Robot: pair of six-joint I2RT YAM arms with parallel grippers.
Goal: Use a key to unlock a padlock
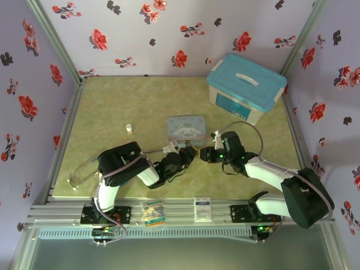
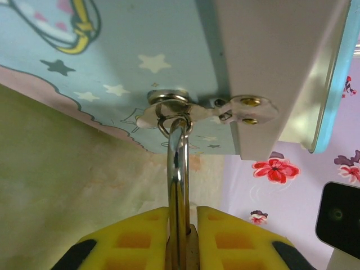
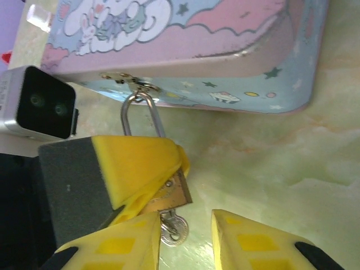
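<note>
Padlock [image 3: 171, 194] hangs by its shackle [image 3: 138, 112] from the hasp [image 3: 126, 79] of the cartoon tin [image 3: 225, 67], at 12 o'clock of both wrists. Left gripper [image 2: 183, 228] is clamped on the brass body. Key [image 3: 173, 230] sits in the keyway, head out at 6 o'clock of the body. Right gripper [image 3: 185, 247] is spread, straddling the key head, not pinching.

My call: close flat on the head, twist about the key axis only, no pull on the hasp.

Green marbled table [image 3: 270, 169]; blue-lidded box [image 1: 244, 87] at 1 o'clock, white cylinder [image 1: 129, 129] at 10; floral walls [image 1: 140, 34].
</note>
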